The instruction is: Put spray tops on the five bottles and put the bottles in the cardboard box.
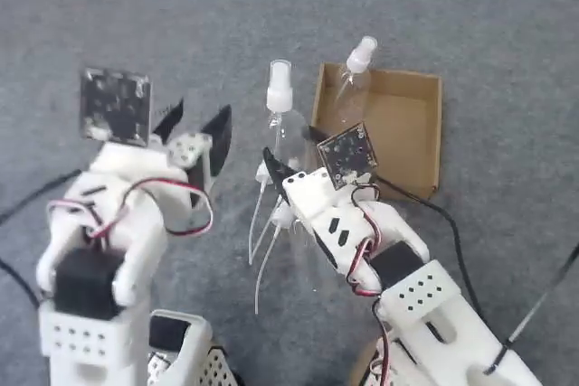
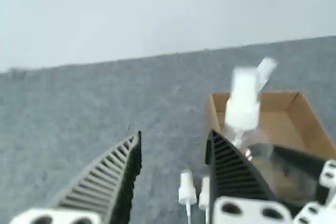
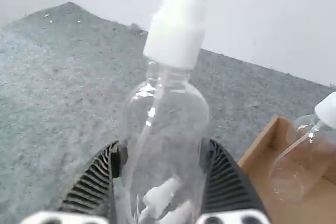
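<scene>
The clear bottle [image 1: 283, 131] with its spray top [image 1: 279, 86] on stands upright in the right claw [image 3: 163, 151], which is clamped around its body, just beside the cardboard box [image 1: 435, 133]. A second capped bottle [image 1: 353, 80] leans in the box's far corner. Loose spray tops [image 1: 260, 223] lie on the grey tabletop [image 1: 498, 61] near the right arm. The left claw [image 1: 193, 124] hangs half open, holding nothing, apart from the held bottle.

You have one bottle [image 1: 286, 128] standing in the right gripper [image 1: 291, 149]. The box [image 1: 412, 133] is at its 3 o'clock, with a second bottle [image 1: 355, 74] in the box's far-left corner. Loose tops [image 1: 264, 223] lie at 6 o'clock, and the left gripper [image 1: 197, 119] is at 9.
</scene>
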Motion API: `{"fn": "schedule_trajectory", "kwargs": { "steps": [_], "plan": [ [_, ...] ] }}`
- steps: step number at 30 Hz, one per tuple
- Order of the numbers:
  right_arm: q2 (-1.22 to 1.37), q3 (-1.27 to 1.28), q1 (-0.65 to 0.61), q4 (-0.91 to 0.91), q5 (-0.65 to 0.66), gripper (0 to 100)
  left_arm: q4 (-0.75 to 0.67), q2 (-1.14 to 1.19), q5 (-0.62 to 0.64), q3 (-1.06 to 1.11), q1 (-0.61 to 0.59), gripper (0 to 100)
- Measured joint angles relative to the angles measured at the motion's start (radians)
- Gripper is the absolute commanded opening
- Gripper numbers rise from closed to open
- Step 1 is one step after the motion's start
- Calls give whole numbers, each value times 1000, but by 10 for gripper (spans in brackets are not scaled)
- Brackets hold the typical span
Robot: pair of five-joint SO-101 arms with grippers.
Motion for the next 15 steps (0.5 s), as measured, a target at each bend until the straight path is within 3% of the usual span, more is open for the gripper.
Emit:
{"fn": "schedule_trajectory", "kwargs": {
  "steps": [6,15],
  "plan": [
    [0,-115,43,31,0,6,-87,-180,-5,285,20,189],
    [181,-407,43,170,-18,6,-230,-450,-44,647,178,275]
  ]
}}
